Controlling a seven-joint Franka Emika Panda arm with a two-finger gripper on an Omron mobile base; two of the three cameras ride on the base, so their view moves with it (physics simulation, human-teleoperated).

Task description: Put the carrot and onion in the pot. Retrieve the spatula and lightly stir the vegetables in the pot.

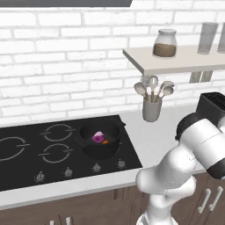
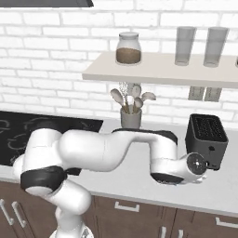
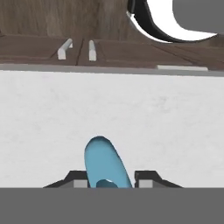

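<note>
A: What is the hand (image 3: 111,183) doing?

B: Its two dark fingertips (image 3: 78,180) stand close on either side of the spatula (image 3: 106,162), touching its light-blue body, so it is clamped on the spatula. The rounded blue end reaches out ahead of the hand over the pale worktop (image 3: 109,109).

A: And beyond that?

B: Farther ahead of the hand the worktop's edge runs across, with brown cupboard fronts and their pale handles (image 3: 64,48) past it.

A: Where are the vegetables?

B: The onion (image 1: 97,137) and the carrot (image 1: 105,141) lie together inside the black pot (image 1: 100,143) on the hob (image 1: 52,151), well away from the hand, which works at the far end of the worktop by the black toaster (image 2: 206,139). A grey utensil cup (image 1: 151,110) stands between the pot and that end.
</note>
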